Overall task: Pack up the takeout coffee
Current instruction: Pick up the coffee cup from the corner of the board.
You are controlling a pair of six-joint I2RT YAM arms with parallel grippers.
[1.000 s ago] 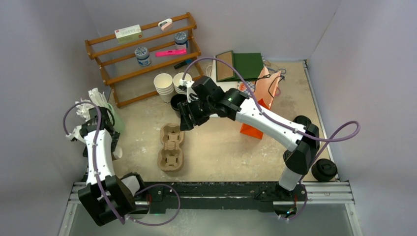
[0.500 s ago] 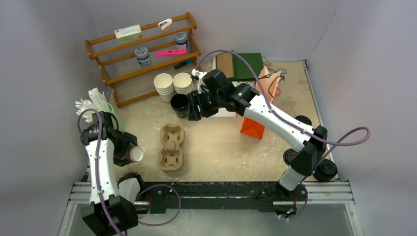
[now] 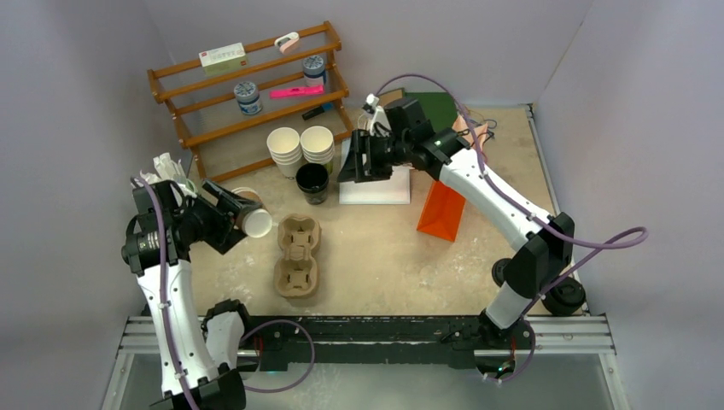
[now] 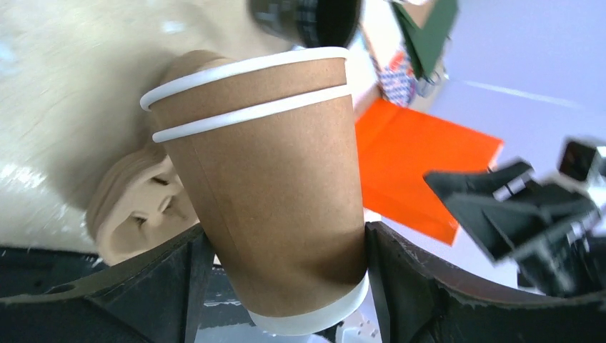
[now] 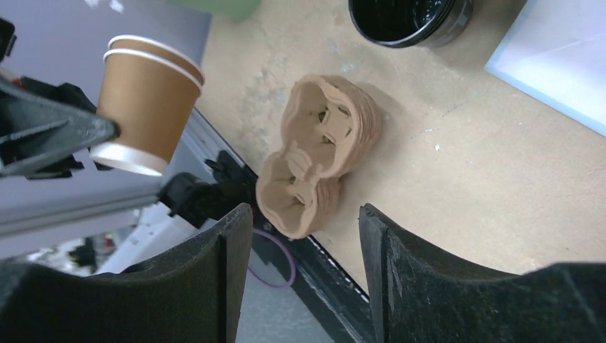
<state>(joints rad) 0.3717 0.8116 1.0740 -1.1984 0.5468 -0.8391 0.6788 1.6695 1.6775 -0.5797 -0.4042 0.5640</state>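
- Now my left hand (image 3: pixel 235 219) is clamped on the brown kraft cup (image 4: pixel 271 200), a finger on each side near its base, two white rims showing.
- Cup is tilted, off the counter (image 3: pixel 384 256), just left of the pulp carrier (image 3: pixel 297 254).
- My right hand (image 5: pixel 300 271) gapes empty, well apart from it, near the black cup (image 3: pixel 312 180).
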